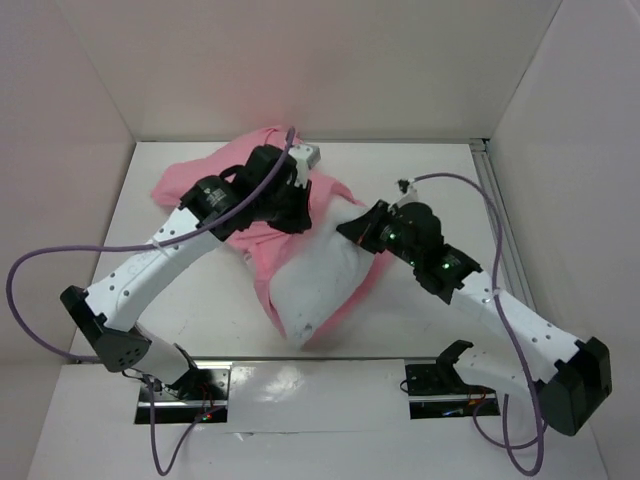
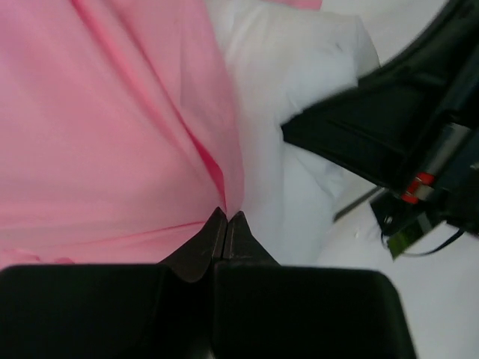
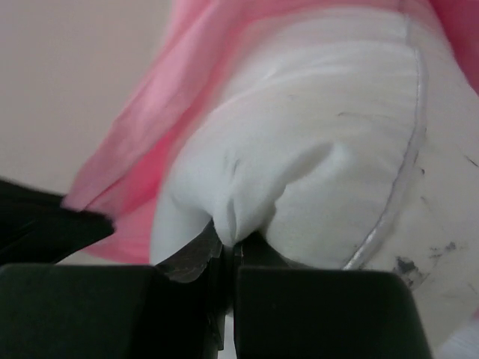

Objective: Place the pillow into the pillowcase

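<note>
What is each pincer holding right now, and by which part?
The left pincer is shut on the pillowcase, pinching its pink edge beside the pillow. The right pincer is shut on the pillow, gripping a small bunched tuck of its fabric.

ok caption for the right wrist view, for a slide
Right gripper shut on a pinch of the white pillow, pink pillowcase alongside

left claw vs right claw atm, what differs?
1. Grip: the left claw pinches a fold of the pink pillowcase. The right claw pinches a pucker of the white pillow.
2. Position: in the top view, the left claw is just to the left of the right claw, which sits at the pillow's right edge.
Shared: both are shut on fabric.
</note>
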`<action>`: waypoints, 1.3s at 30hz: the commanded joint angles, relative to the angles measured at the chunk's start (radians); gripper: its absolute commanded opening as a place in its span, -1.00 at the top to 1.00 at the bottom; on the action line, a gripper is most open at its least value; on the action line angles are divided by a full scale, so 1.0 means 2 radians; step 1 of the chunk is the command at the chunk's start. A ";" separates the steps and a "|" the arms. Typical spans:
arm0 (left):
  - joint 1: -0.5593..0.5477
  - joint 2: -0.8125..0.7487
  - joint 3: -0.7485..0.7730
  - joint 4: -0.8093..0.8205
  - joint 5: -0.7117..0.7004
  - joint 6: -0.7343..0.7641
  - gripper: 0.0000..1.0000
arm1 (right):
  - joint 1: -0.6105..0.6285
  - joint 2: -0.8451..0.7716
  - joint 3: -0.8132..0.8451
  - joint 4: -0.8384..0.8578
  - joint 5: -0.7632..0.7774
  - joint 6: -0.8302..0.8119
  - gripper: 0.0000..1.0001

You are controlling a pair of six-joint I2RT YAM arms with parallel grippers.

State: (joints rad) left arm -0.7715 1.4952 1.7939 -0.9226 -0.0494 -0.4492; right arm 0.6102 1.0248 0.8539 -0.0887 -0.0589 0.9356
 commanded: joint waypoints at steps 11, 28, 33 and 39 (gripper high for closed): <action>-0.009 -0.048 -0.041 -0.033 0.020 -0.022 0.35 | 0.056 0.095 0.043 -0.086 0.040 -0.064 0.39; -0.055 0.291 0.214 -0.076 -0.381 0.048 -0.54 | -0.086 -0.086 -0.039 -0.233 -0.017 -0.017 -0.89; -0.055 0.338 0.237 -0.108 -0.465 0.031 -0.39 | -0.086 -0.066 -0.071 -0.165 -0.069 -0.001 -0.91; -0.046 0.338 0.236 -0.075 -0.437 0.042 0.81 | -0.060 -0.008 -0.129 -0.034 -0.089 0.020 -0.53</action>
State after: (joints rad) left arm -0.8768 2.2021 2.2227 -1.0855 -0.8829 -0.3958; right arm 0.4595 0.9668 0.6270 -0.3584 -0.1913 0.9443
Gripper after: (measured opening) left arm 0.178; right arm 0.813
